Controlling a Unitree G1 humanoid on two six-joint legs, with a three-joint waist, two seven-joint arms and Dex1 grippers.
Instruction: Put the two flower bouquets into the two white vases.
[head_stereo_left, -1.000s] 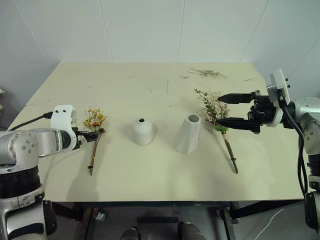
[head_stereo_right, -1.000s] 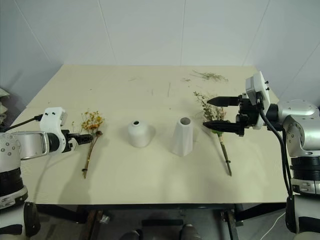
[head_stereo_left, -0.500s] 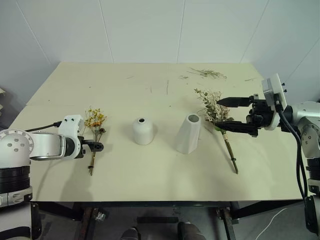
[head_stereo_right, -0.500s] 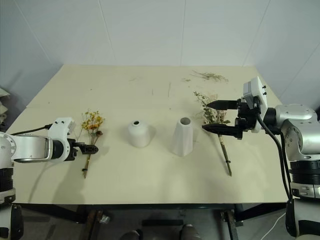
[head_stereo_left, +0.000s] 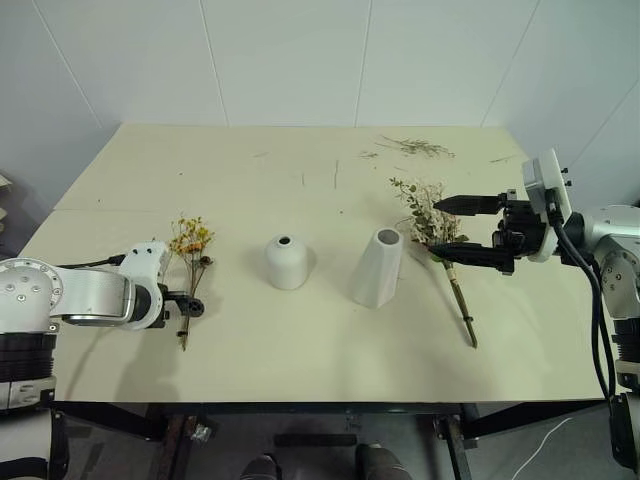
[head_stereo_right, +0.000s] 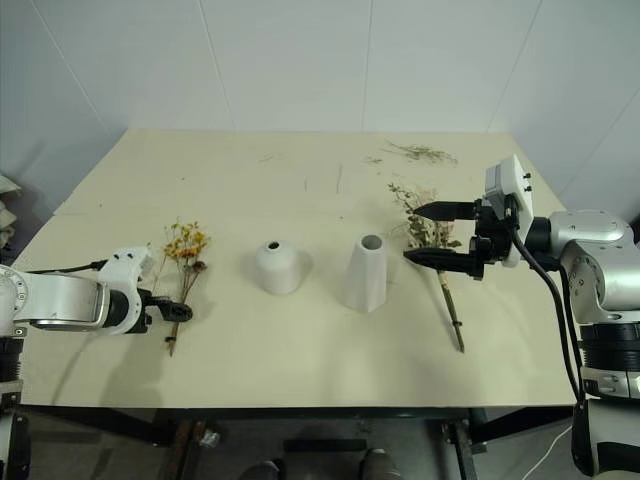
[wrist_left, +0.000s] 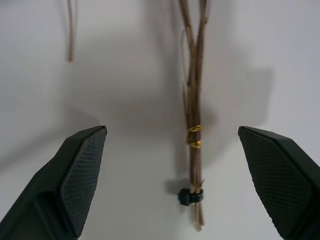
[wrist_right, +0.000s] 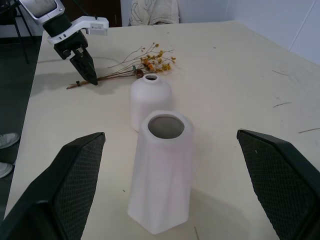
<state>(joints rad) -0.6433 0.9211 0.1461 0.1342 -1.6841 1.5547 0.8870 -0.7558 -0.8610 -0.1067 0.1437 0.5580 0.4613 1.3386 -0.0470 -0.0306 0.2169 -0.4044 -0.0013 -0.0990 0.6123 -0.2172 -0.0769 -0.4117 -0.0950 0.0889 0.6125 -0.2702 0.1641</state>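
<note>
On the table (head_stereo_left: 300, 350), the slim bunch (head_stereo_left: 189, 262) lay flat near the left side, its yellow-orange blooms toward the far edge and its thin brown stems pointing toward the near edge. The left gripper (head_stereo_left: 190, 305) hung low over the lower part of those stems, pointing steeply down, with its jaws spread wide and nothing between them; in the left wrist view the tied stems (wrist_left: 194, 135) lay between the two fingers (wrist_left: 80, 170), touching neither. Right of that bunch stood the short vase (head_stereo_left: 286, 262), upright, with its small hole on top. Just beside it, farther right, stood the tall vase (head_stereo_left: 378, 267), also upright, its wider mouth empty. The two vases were near each other but apart. The bushy bunch (head_stereo_left: 432, 222) lay flat just right of the tall vase, foliage toward the far edge and its thick stem (head_stereo_left: 463, 305) running toward the near edge. The right gripper (head_stereo_left: 465, 230) was held above the table over that bunch, pointing roughly level toward the tall vase, its jaws wide apart and holding nothing. In the right wrist view the tall vase (wrist_right: 161, 175) stood between its fingers (wrist_right: 70, 185), with the short vase (wrist_right: 150, 100) behind it. Some loose sprigs (head_stereo_left: 415, 147) lay near the far right edge, well apart from both bunches.
</note>
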